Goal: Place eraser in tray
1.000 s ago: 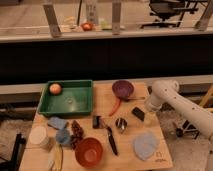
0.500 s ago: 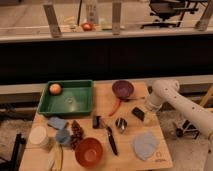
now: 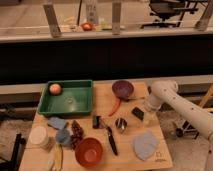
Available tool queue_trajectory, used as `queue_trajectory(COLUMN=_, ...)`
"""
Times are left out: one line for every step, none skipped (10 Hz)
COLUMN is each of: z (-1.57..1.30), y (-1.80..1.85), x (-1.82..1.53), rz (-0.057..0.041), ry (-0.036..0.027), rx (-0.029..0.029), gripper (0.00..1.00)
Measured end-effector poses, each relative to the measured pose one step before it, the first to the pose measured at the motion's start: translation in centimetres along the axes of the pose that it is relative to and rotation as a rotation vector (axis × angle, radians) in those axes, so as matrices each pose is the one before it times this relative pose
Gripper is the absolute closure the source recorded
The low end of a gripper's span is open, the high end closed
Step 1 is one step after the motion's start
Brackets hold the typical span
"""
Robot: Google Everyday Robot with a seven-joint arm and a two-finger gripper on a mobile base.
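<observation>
The eraser (image 3: 137,113) lies on the table (image 3: 103,97), just beside the gripper (image 3: 148,119) on its tray (image 3: 65,113) side, with its long axis diagonal. The tray sits well apart. The gripper's opening cannot be determined.

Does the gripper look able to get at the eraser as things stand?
Probably yes: the gripper hangs just right of the eraser, with nothing between them; the purple bowl sits apart behind.
</observation>
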Motion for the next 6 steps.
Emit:
queue_trajectory(z=0.194, y=0.129, x=-0.004, rz=-0.00626, ry=-0.00465, rx=-0.00383, gripper=0.2)
queue_trajectory(z=0.229, y=0.03, x=0.039, rz=-0.00425, ry=-0.00422, rx=-0.00325, gripper=0.2)
queue_trajectory(z=0.214, y=0.051, x=0.151, rz=0.00017, ry=-0.00134, rx=-0.00368, gripper=0.22)
queue_trajectory(z=0.155, y=0.066, x=0.128, rz=0.0019, ry=-0.00032, rx=-0.00189, gripper=0.28)
queue_trajectory(z=0.19, y=0.045, x=0.128, rz=0.00206, ry=-0.0004, rx=-0.00162, gripper=0.38)
queue_trajectory(z=0.129, y=-0.097, x=0.088, rz=0.00136, ry=-0.00123, rx=0.00198, gripper=0.49)
